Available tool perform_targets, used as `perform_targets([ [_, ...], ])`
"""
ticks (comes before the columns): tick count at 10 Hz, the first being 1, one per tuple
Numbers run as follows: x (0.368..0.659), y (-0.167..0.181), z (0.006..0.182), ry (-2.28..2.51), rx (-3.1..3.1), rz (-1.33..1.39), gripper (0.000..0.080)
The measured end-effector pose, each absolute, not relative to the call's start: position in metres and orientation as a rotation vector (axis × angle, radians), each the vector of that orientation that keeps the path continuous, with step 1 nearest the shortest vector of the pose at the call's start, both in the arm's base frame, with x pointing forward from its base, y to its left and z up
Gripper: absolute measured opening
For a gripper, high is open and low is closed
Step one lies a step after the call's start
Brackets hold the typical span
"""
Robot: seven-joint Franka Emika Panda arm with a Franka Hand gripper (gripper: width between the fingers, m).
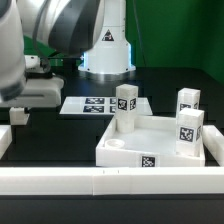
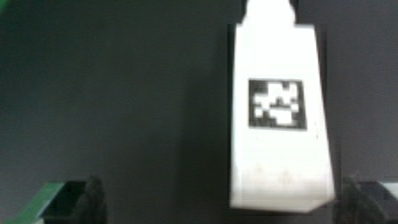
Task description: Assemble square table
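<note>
Black table (image 1: 170, 75), marker board (image 1: 96, 105) beside white tabletop (image 1: 125, 152) with three legs (image 1: 190, 132) standing, border rail (image 1: 110, 181) in front, gripper (image 2: 214, 200) spread wide over a fourth leg (image 2: 281, 105), not touching.

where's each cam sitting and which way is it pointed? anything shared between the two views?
Exterior view: off the arm, low by the table, facing across the border rail at the tabletop, three legs standing on it, the marker board; arm fills the exterior view's left.
Wrist view: on the wrist, looking down past the gripper at one white tagged leg; only finger tips show.
Shared: only the dark table; I cannot match that leg.
</note>
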State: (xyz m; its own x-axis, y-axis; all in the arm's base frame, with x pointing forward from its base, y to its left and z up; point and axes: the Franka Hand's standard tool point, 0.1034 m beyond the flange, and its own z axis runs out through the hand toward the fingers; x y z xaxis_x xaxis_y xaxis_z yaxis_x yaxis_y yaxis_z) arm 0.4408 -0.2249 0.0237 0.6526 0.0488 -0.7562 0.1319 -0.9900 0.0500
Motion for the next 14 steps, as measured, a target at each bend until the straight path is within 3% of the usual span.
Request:
perform_targets([
  [3, 0.436, -0.219, 0.019, 0.126, 2.672, -1.473, 0.0649],
  [9, 0.421, -0.210, 0.007, 0.101, 2.660, -1.482, 0.0649],
  [11, 0.422, -0.209, 0.007, 0.104, 2.660, -1.479, 0.0381],
  [12, 0.423, -0.209, 0.007, 0.105, 2.660, -1.477, 0.0381],
  [13, 0.423, -0.209, 0.008, 0.106, 2.661, -1.476, 0.0285],
  [14, 0.424, -0.209, 0.008, 0.107, 2.661, -1.474, 0.0285],
])
